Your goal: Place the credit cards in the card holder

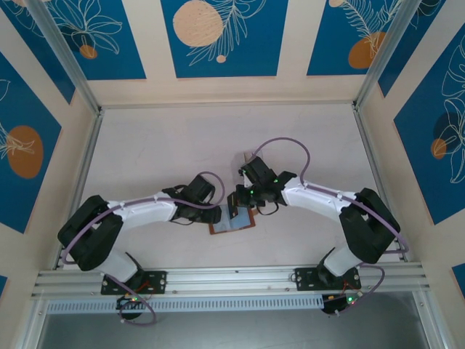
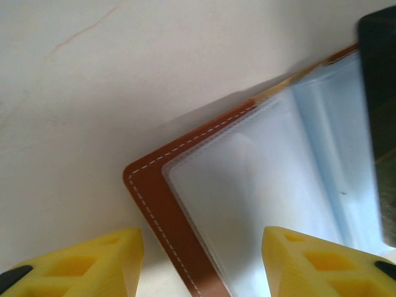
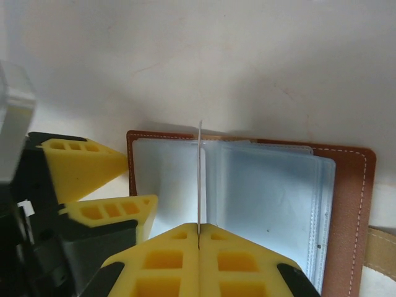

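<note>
Right wrist, right tool [image 3: 198,230] clamped on credit card [image 3: 200,176], left tool [image 3: 140,183] parted

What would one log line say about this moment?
right gripper: shut on card, edge-on toward open holder | left gripper: open at holder's corner

No writing can be read; the card holder [image 3: 346,204] seems unmarked.
</note>
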You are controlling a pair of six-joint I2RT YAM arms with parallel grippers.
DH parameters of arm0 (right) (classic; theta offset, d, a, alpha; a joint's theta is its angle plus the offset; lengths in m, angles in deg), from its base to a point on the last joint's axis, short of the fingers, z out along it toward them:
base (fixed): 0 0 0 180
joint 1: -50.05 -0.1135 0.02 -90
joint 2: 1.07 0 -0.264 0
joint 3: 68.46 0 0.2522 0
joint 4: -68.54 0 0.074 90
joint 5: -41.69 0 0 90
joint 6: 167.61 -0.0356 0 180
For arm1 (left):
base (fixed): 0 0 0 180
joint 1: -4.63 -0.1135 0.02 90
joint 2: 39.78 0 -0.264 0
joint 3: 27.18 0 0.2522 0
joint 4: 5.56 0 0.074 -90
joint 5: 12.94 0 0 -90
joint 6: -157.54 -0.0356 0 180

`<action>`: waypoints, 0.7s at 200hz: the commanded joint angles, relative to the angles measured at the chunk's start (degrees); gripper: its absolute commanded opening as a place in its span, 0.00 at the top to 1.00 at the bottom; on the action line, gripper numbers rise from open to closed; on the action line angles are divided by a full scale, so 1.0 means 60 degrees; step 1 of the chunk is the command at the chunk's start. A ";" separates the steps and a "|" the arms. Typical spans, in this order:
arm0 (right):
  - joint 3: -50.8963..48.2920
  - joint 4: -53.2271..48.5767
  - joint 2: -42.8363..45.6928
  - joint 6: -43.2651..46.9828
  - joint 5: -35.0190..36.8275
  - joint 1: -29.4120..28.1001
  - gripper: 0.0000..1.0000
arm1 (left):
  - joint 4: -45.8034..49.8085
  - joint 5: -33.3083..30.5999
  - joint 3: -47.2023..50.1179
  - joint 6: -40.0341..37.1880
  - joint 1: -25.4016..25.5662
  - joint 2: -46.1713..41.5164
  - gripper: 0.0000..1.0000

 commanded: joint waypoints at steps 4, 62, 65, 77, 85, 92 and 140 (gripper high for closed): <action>-0.0473 0.0832 0.0320 -0.0249 -0.0474 0.0172 1.00 | 0.0353 -0.0593 -0.0165 -0.0242 0.0119 0.0261 0.49; -0.1709 0.2967 0.0238 -0.0776 -0.0537 0.0217 1.00 | 0.0276 -0.1109 0.0250 0.0033 0.0169 0.0327 0.55; -0.1749 0.3047 0.0224 -0.0796 -0.0535 0.0217 1.00 | 0.0256 -0.1098 0.0273 0.0039 0.0173 0.0341 0.55; -0.1869 0.3291 0.0171 -0.0883 -0.0510 0.0225 1.00 | 0.0186 -0.1087 0.0335 0.0097 0.0195 0.0357 0.55; -0.1954 0.3488 0.0173 -0.0926 -0.0554 0.0232 1.00 | 0.0152 -0.1079 0.0365 0.0131 0.0213 0.0383 0.56; -0.2039 0.3636 0.0177 -0.0972 -0.0591 0.0246 1.00 | 0.0134 -0.1066 0.0392 0.0145 0.0219 0.0397 0.56; -0.2299 0.4177 0.0281 -0.1106 -0.0678 0.0261 1.00 | 0.0003 -0.1035 0.0469 0.0216 0.0283 0.0510 0.58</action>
